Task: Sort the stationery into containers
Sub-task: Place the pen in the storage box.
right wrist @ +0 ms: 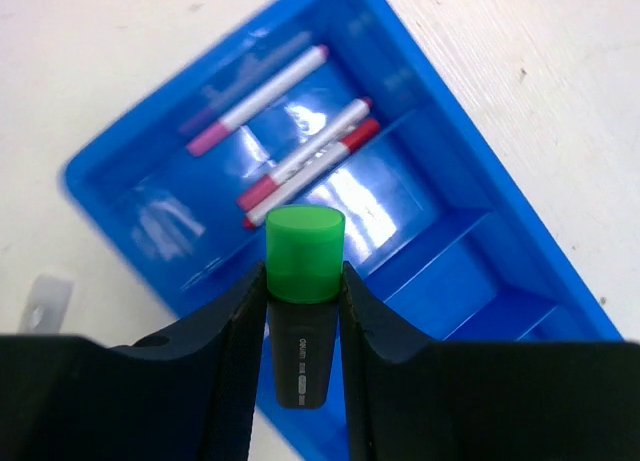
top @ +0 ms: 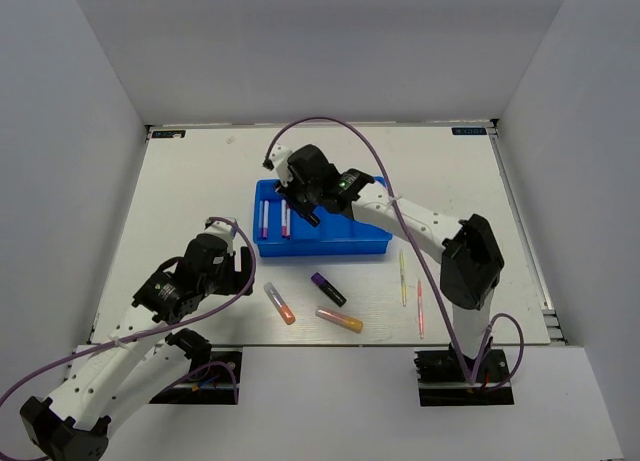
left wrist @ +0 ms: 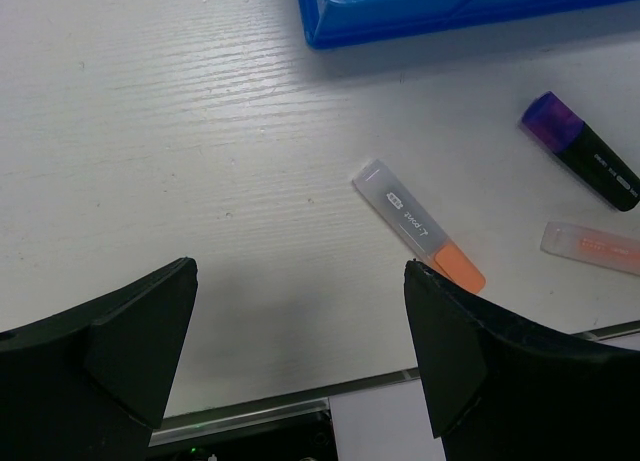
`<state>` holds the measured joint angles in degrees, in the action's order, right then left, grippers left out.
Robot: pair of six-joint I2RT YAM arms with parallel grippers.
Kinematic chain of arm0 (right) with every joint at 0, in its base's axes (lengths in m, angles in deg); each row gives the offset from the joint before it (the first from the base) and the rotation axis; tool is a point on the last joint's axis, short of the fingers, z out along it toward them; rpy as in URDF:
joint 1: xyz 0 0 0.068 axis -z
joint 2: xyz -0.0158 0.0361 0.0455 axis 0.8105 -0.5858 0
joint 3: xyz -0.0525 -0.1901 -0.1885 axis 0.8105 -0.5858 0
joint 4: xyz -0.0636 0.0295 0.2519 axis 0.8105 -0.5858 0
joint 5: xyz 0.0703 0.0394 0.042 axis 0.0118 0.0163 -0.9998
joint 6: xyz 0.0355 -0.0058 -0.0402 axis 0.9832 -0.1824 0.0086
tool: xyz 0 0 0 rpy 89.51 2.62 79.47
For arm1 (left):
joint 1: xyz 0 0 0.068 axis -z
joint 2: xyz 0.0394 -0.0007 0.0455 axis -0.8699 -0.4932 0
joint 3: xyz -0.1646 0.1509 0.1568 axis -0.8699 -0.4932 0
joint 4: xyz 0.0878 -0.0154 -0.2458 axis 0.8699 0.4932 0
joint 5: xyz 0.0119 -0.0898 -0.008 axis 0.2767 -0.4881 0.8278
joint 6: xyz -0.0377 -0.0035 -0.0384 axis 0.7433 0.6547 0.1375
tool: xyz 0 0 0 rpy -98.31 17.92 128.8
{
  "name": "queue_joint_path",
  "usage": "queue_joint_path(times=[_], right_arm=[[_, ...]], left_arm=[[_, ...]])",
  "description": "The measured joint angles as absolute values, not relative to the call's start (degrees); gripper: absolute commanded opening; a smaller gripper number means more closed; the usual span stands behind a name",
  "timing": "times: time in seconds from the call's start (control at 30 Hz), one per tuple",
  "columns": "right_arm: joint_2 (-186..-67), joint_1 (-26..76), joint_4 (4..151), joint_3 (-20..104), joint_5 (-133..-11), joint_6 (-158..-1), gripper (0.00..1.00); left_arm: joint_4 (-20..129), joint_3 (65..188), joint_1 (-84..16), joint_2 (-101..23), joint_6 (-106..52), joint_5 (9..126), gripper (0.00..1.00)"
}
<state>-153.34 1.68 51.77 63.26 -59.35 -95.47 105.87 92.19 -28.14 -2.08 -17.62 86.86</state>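
Observation:
My right gripper (right wrist: 304,276) is shut on a green-black highlighter (right wrist: 305,243) and holds it above the blue tray (right wrist: 102,193), over its left half (top: 303,209). Three pink-white pens lie in the tray's left compartments: one (right wrist: 258,99) alone, two (right wrist: 305,166) side by side. My left gripper (left wrist: 300,273) is open and empty over bare table, left of an orange highlighter with a clear cap (left wrist: 420,226); in the top view it (top: 232,259) is left of the tray (top: 345,243). A purple-black highlighter (top: 328,289) and a yellow-orange one (top: 340,321) lie in front of the tray.
A thin yellow stick (top: 403,278) and a thin pink stick (top: 420,309) lie on the table to the right, by the right arm's base. The table's near edge shows just under my left fingers (left wrist: 470,341). White walls surround the table.

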Motion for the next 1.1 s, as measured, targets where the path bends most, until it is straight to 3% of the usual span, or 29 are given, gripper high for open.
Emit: queue_joint_path(times=[0.4, 0.43, 0.5, 1.0, 1.1], right_arm=[[-162.0, 9.3, 63.7, 59.6, -60.1, -85.3, 0.0], [-162.5, 9.7, 63.7, 59.7, -60.5, -84.5, 0.03], [-163.2, 10.2, 63.7, 59.7, -61.4, -83.1, 0.22], [-163.5, 10.4, 63.5, 59.7, -66.1, -79.3, 0.45], [-163.4, 10.7, 63.0, 59.7, -66.1, -78.7, 0.53]], left_arm=[[105.9, 92.2, -28.1, -2.3, -17.6, 86.9, 0.94], [105.9, 92.2, -28.1, -2.4, -17.6, 86.9, 0.94], [105.9, 92.2, -28.1, -2.4, -17.6, 86.9, 0.94], [105.8, 92.2, -28.1, -2.8, -17.6, 86.9, 0.94], [105.9, 92.2, -28.1, -2.8, -17.6, 86.9, 0.94]])
